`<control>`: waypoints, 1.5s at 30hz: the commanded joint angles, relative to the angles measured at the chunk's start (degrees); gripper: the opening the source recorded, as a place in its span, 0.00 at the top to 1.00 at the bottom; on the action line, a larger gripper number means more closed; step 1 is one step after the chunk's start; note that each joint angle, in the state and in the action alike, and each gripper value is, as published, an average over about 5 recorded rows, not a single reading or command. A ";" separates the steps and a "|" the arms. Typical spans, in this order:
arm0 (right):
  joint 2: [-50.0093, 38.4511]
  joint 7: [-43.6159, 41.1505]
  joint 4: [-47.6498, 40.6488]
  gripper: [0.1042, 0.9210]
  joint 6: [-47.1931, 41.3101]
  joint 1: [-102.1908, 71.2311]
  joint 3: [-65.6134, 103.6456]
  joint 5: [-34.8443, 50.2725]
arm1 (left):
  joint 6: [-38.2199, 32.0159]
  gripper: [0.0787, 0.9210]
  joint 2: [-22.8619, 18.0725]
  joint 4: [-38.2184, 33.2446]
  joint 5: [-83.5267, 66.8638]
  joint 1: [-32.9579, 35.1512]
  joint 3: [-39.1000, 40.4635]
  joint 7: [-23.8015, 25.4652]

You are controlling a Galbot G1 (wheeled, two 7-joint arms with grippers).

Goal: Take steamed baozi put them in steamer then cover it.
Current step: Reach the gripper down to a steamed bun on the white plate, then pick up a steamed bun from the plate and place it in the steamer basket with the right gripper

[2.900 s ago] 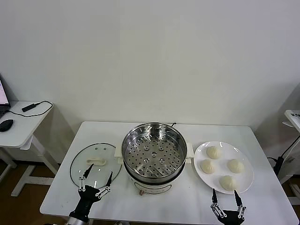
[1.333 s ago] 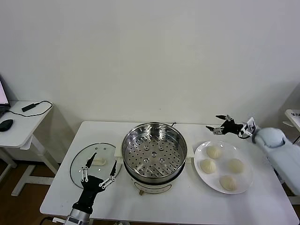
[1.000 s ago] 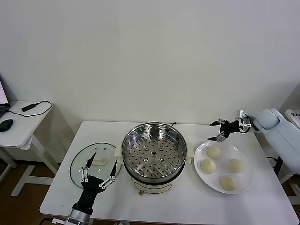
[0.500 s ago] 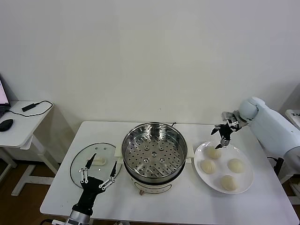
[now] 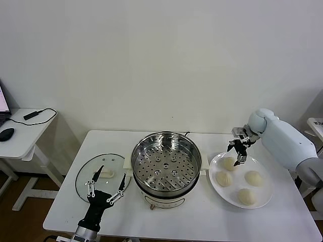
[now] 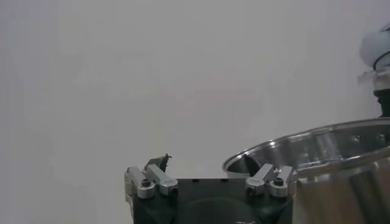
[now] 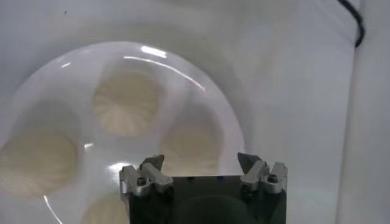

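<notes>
Several cream-white pleated baozi [image 5: 223, 178] lie on a white plate [image 5: 266, 187] to the right of the steamer [image 5: 166, 166]. The steamer is a shiny pot with a bare perforated floor. My right gripper [image 5: 236, 156] hangs open, pointing down just above the rear-left baozi [image 5: 229, 164], without touching it. In the right wrist view that baozi [image 7: 192, 146] sits between the open fingertips of the right gripper [image 7: 202, 161]. The glass cover [image 5: 85, 174] lies flat on the table left of the steamer. My left gripper [image 5: 113, 170] hovers open over the cover's near side.
The steamer's rim [image 6: 323, 146] rises to one side of the left gripper [image 6: 207, 165] in the left wrist view. A side desk [image 5: 22, 133] stands far left of the white table [image 5: 197, 217]. A black cable [image 7: 350, 18] lies beyond the plate [image 7: 201, 91].
My right arm has swung in from the right and lowered its open gripper over the plate's rear-left baozi. The left gripper has stayed over the cover.
</notes>
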 commanded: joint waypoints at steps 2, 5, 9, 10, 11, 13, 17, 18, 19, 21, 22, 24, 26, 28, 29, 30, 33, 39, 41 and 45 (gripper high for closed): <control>0.38 2.72 -0.16 0.12 0.28 -2.16 0.10 -1.79 | -0.03 0.12 0.02 0.20 0.04 -0.11 0.14 -0.03; 0.39 3.50 -0.05 0.12 0.26 -2.45 0.14 -1.81 | 0.01 0.12 0.02 0.08 0.03 -0.14 0.14 -0.04; 0.20 4.06 0.32 0.13 0.25 -2.48 0.05 -1.67 | -0.05 0.12 0.07 -0.01 0.03 -0.10 -0.01 -0.06; 0.11 4.14 0.46 0.14 0.24 -2.50 -0.02 -1.60 | -0.07 0.12 0.07 0.00 0.04 -0.10 -0.06 -0.06; 0.00 4.23 0.63 0.16 0.24 -2.56 -0.04 -1.52 | -0.09 0.12 0.06 0.02 0.03 -0.10 -0.10 -0.07; -0.28 4.39 1.02 0.18 0.26 -2.65 0.01 -1.29 | -0.14 0.12 0.03 0.02 0.04 -0.09 -0.16 -0.07; -1.68 4.45 3.15 0.22 0.47 -1.85 -0.36 -0.04 | -0.21 0.12 -0.05 -0.03 0.03 -0.09 -0.19 -0.08; -2.22 4.41 3.93 0.23 0.61 -1.40 -0.77 0.42 | -0.21 0.12 -0.05 -0.05 0.02 -0.10 -0.20 -0.09; -2.90 4.35 4.85 0.24 0.79 -0.65 -1.43 1.08 | -0.21 0.12 -0.05 -0.07 0.02 -0.11 -0.20 -0.10; -4.34 4.14 7.19 0.25 1.37 1.62 -3.06 2.57 | -0.20 0.12 -0.03 -0.12 0.01 -0.14 -0.18 -0.11; -4.99 3.95 8.39 0.26 1.89 3.07 -4.02 3.40 | -0.20 0.12 -0.01 -0.15 0.01 -0.17 -0.15 -0.12; -6.02 3.52 10.98 0.26 3.69 7.26 -6.61 5.12 | -0.17 0.12 0.07 -0.21 0.00 -0.26 -0.08 -0.12; -6.37 3.01 13.14 0.27 6.66 11.88 -9.94 6.96 | -0.16 0.12 0.15 -0.27 -0.01 -0.37 -0.01 -0.12; -5.88 2.56 15.08 0.28 10.77 16.79 -13.47 8.61 | -0.18 0.12 0.23 -0.31 -0.02 -0.49 0.08 -0.13; -5.29 2.43 15.82 0.28 12.59 18.55 -14.84 9.04 | -0.20 0.12 0.25 -0.33 -0.02 -0.53 0.13 -0.13; -4.52 2.34 16.66 0.28 14.35 20.66 -16.35 9.52 | -0.24 0.12 0.28 -0.34 -0.03 -0.58 0.18 -0.14; -1.40 2.59 19.29 0.29 17.89 26.44 -21.35 11.63 | -0.35 0.12 0.32 -0.29 -0.05 -0.69 0.36 -0.18; 7.05 3.12 23.75 0.30 24.63 33.39 -26.01 12.84 | -0.45 0.12 0.42 -0.11 -0.05 -0.77 0.57 -0.33; 10.06 2.92 24.46 0.30 26.81 34.12 -26.23 12.04 | -0.45 0.12 0.53 -0.07 -0.04 -0.72 0.55 -0.42; 14.99 2.65 25.39 0.30 28.68 33.28 -27.24 10.48 | -0.42 0.12 0.68 -0.12 -0.02 -0.58 0.37 -0.48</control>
